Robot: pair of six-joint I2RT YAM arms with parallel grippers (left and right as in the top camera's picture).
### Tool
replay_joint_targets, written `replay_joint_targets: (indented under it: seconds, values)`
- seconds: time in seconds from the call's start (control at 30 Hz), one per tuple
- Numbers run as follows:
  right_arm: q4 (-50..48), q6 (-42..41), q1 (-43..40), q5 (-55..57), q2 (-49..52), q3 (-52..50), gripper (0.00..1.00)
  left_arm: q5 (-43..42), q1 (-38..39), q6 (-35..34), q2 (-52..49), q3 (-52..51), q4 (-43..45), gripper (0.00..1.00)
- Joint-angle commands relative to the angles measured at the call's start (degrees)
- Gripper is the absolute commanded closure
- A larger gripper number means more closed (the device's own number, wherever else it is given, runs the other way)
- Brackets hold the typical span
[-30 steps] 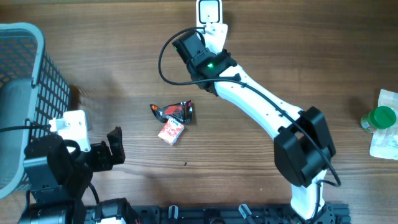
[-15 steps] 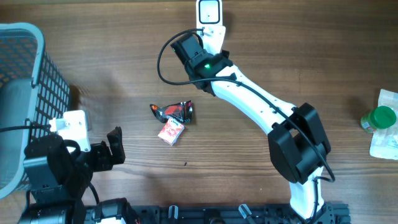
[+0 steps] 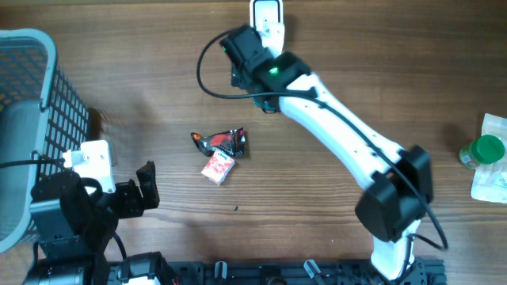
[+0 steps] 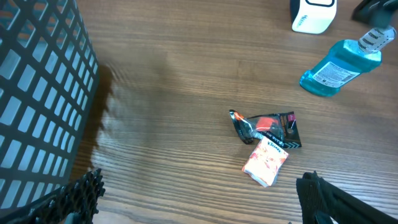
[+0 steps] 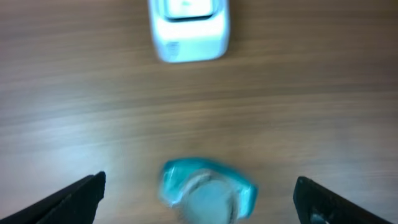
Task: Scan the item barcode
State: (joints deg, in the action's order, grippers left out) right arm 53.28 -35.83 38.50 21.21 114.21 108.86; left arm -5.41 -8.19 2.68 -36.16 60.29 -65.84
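The blue bottle (image 4: 339, 67) is seen standing upright on the wooden table (image 3: 333, 229), near its far edge and just beside the white scanner (image 5: 189, 28). A pale cap is carried on top of the bottle, and a white label is shown on its side in the left wrist view; no barcode can be made out on it. From above, the bottle is almost wholly covered by the right arm.

The right gripper (image 5: 200, 183) is held directly over the bottle with its jaws spread wide. The two dark fingers (image 5: 78, 198) are seen at the far edges of the right wrist view, with the bottle between them and clear of both, so nothing is gripped. That view is blurred.

Nearer the middle of the table, well apart from the bottle, a crumpled dark wrapper (image 3: 223, 141) is laid, and a red and white packet (image 3: 218, 168) is found touching its lower edge.

The left gripper (image 4: 200, 186) is kept high at the near left side, jaws fully parted and empty. A grey mesh basket (image 3: 32, 119) is placed at the left edge. At the far right, a green-capped jar (image 3: 485, 149) is set beside a white bag (image 3: 493, 180).
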Motion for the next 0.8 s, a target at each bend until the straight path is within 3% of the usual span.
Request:
replay_joint_targets:
  seconds: [0.0, 0.23, 0.53, 0.77]
  values:
    - [4.02, 0.9, -4.63, -21.62, -2.84, 5.44, 0.0, -0.28, 0.35, -0.55, 0.09, -0.02, 0.2, 0.0]
    - [13.62, -7.56, -13.2, -28.2, -2.73, 5.57, 0.01, -0.28, 0.37, -0.55, 0.09, -0.02, 0.2, 0.0]
    - [15.28, -15.37, -12.39, -30.23, -0.07, 5.57, 0.0, -0.28, 0.37, -0.55, 0.09, -0.02, 0.2, 0.0]
    - [13.64, -16.5, -11.02, -28.57, 4.52, 5.57, 0.0, -0.28, 0.35, -0.55, 0.09, -0.02, 0.17, 0.0]
